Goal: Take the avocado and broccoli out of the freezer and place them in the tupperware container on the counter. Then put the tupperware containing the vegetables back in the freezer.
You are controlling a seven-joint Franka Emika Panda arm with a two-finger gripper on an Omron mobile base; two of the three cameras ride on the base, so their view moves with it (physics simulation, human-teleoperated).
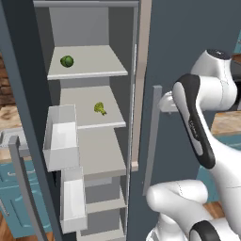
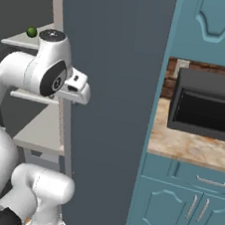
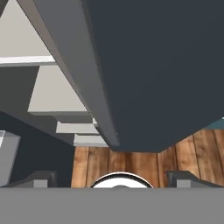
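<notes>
Your pincer (image 3: pixel 113 175) stands wide open with nothing between its tips, sitting just outside the right-hand door of the freezer (image 1: pixel 188 42) and looking down along its edge at the floor. Both targets lie to the left and further in: the avocado (image 1: pixel 67 60) on the top shelf, the broccoli (image 1: pixel 99 108) one shelf below. You will likely need to swing left around the door edge.
</notes>
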